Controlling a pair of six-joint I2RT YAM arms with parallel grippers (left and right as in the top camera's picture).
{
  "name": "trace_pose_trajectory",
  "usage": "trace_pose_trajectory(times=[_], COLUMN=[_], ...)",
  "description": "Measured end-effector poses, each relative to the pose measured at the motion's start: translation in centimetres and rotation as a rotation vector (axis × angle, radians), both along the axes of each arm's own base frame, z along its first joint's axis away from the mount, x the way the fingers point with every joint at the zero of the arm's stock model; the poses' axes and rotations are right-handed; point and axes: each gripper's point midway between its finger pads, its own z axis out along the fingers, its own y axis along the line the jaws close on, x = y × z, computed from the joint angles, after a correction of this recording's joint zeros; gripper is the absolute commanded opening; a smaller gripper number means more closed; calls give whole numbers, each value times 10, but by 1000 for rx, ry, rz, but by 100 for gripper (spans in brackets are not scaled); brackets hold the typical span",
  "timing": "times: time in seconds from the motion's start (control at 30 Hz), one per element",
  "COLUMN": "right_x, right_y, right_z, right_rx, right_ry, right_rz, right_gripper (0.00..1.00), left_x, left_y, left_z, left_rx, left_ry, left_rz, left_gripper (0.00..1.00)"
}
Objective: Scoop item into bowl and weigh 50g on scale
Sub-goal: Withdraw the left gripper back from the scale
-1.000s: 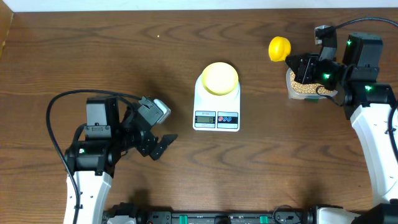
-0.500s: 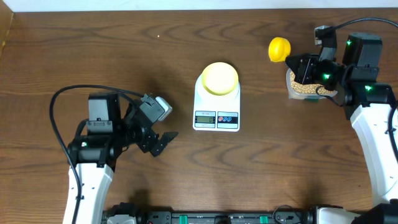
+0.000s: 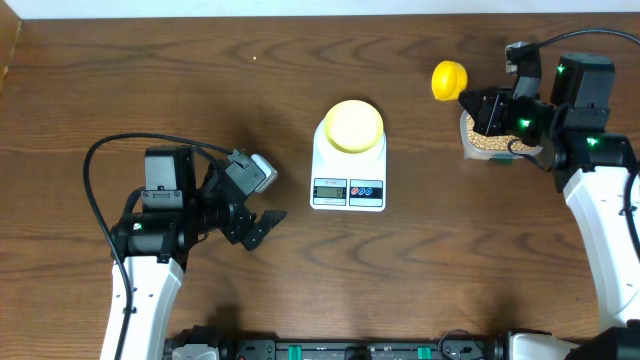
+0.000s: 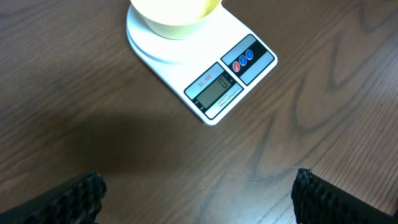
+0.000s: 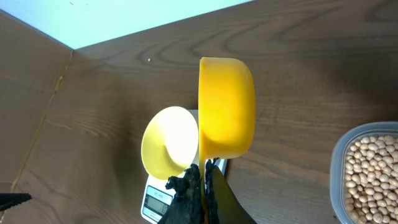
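The left arm [image 3: 140, 300] and right arm [image 3: 605, 215] have white lower links and black joint housings. A black cable [image 3: 92, 170] loops over the left one. Green lights [image 3: 523, 124] dot the right. The left hand [image 3: 262, 230] has black, knurled fingers [image 4: 78, 198].

**Scale and bowl ahead of wide-spread fingers**

A white flat digital kitchen scale [image 4: 186, 65] lies at an angle on the dark brown wooden table [image 4: 74, 124], in the upper middle of the view. A pale yellow round bowl [image 4: 174, 15] sits on its platform, cut off by the top edge. Toward the camera are the scale's grey LCD display [image 4: 214, 94] and three round buttons [image 4: 244, 60], one red and two blue. The left gripper [image 4: 199, 199] is spread wide, its black textured fingers [image 4: 74, 198] in the bottom corners with only bare wood between them.
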Motion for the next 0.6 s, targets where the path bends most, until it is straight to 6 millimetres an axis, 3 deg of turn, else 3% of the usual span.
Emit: trace_pose_trajectory(times=[0.6], right_x=[-2], right_y=[0], right_z=[-3], right_rx=[-1], right_ry=[14], right_rz=[2], right_gripper=[1], left_x=[7], left_y=[0], left_z=[5], left_rx=[0], left_ry=[-41], left_rz=[0], left_gripper=[98])
